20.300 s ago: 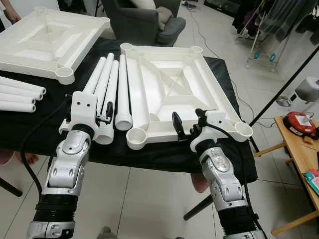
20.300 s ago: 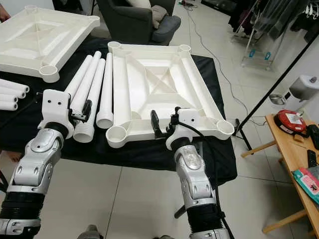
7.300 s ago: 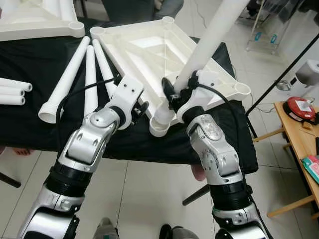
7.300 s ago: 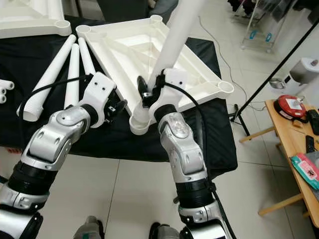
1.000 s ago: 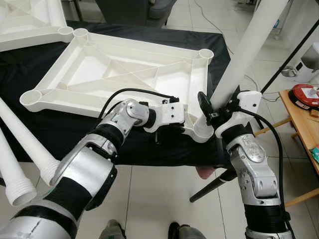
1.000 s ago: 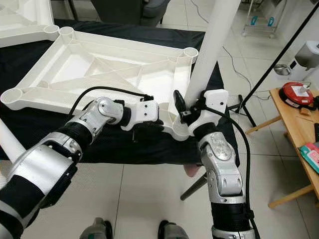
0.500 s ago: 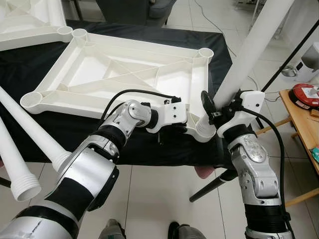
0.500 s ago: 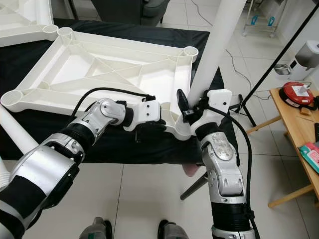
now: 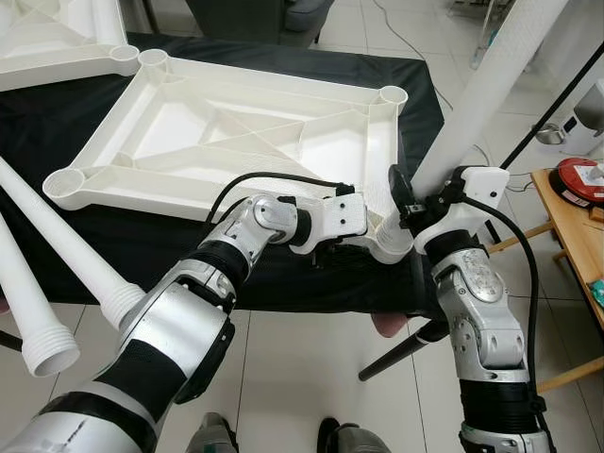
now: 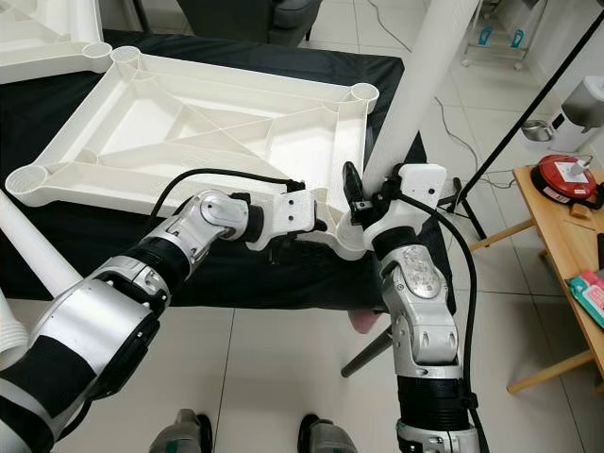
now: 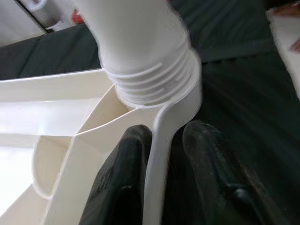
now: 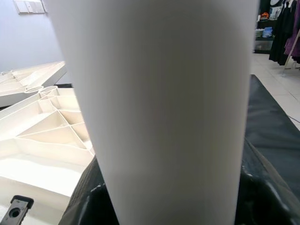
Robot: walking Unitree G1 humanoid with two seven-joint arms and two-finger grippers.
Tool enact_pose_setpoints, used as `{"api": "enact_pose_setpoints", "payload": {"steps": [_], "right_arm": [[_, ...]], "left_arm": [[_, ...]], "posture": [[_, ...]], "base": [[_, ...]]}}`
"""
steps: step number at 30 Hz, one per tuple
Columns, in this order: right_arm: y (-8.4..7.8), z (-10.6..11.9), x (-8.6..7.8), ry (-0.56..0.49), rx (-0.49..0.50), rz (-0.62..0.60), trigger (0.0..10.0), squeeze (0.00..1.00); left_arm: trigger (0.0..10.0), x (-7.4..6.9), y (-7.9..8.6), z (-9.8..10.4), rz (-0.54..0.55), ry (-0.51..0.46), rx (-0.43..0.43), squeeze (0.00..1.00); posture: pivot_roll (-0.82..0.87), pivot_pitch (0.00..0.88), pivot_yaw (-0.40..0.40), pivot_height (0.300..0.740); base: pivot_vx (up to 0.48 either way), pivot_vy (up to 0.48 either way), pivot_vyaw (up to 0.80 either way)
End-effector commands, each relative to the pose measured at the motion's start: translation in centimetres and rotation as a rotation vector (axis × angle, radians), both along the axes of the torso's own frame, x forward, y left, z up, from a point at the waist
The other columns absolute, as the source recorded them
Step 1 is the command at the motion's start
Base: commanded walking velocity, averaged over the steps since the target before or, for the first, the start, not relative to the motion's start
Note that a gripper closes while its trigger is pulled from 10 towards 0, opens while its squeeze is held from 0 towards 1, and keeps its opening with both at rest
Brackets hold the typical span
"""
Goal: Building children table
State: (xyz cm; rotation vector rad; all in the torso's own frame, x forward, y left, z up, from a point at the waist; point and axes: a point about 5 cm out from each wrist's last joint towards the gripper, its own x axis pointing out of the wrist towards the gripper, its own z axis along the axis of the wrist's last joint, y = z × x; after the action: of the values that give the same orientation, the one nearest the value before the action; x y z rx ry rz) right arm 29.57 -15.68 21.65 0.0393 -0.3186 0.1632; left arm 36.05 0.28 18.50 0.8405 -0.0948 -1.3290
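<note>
1. Nearest the robot, the right gripper [image 9: 412,209] is closed around the lower part of a white table leg [image 9: 477,104]. It holds the leg upright but leaning away to the right, probably so the threaded end can meet its socket

2. Just left of that gripper, the left gripper [image 11: 161,154] pinches the thin rim of the upturned white tabletop [image 9: 236,132], one black finger [image 11: 125,164] on each side of the wall. This looks like a bracing hold, keeping the top from turning or sliding while the leg is worked in

3. Directly beyond the left gripper's fingertips sits the near corner socket [image 11: 185,101]. The leg's threaded end rests in it, with several thread ridges above the socket's lip, so the leg seems only partly screwed in

4. Further out, the tabletop lies underside up on a black cloth [image 9: 142,241], its other three corner sockets empty

5. To the far left of the left arm, spare legs [image 9: 57,250] wait, one overhanging the cloth's near edge
</note>
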Motion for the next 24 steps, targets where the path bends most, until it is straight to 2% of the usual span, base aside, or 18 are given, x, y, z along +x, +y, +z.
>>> {"api": "enact_pose_setpoints", "payload": {"steps": [1,4,11,12,18,23,24], "right_arm": [[-0.4,-1.9,0.3,0.103,0.049,-0.012,10.0,0.00],[-0.5,-1.9,0.3,0.100,0.049,-0.012,10.0,0.00],[-0.8,-2.1,0.4,0.093,0.008,-0.043,10.0,0.00],[-0.8,-2.3,0.4,0.099,-0.004,-0.059,10.0,0.00],[-0.9,-2.9,0.4,0.121,-0.004,-0.101,10.0,0.00],[-0.8,-3.0,0.4,0.126,0.000,-0.106,10.0,0.00],[-0.8,-3.1,0.4,0.130,0.001,-0.104,10.0,0.00]], "left_arm": [[10.0,-0.2,0.3,-1.2,-0.001,-0.027,0.060,0.00],[10.0,-0.3,0.2,-1.3,-0.002,-0.051,0.070,0.00],[10.0,0.3,-0.1,-0.3,0.064,-0.097,0.023,0.00],[0.0,0.4,0.0,-0.4,0.077,-0.086,0.032,0.00],[0.0,0.1,0.3,-1.1,0.042,-0.031,0.061,0.00],[0.0,-0.1,0.3,-1.3,0.016,-0.022,0.065,0.00],[0.0,-0.4,0.4,-1.4,-0.023,-0.018,0.075,0.00]], "posture": [[0.10,0.175,-0.008,0.740],[0.10,0.171,-0.009,0.740],[0.10,0.165,-0.013,0.740],[0.10,0.165,-0.013,0.740],[0.10,0.160,-0.015,0.740],[0.10,0.160,-0.015,0.740],[0.10,0.160,-0.015,0.740]], "base": [[0.000,0.000,0.00],[0.000,0.000,0.00],[0.000,0.000,0.00],[0.000,0.000,0.00],[0.000,0.000,0.00],[0.000,0.000,0.00],[0.000,0.000,0.00]]}}
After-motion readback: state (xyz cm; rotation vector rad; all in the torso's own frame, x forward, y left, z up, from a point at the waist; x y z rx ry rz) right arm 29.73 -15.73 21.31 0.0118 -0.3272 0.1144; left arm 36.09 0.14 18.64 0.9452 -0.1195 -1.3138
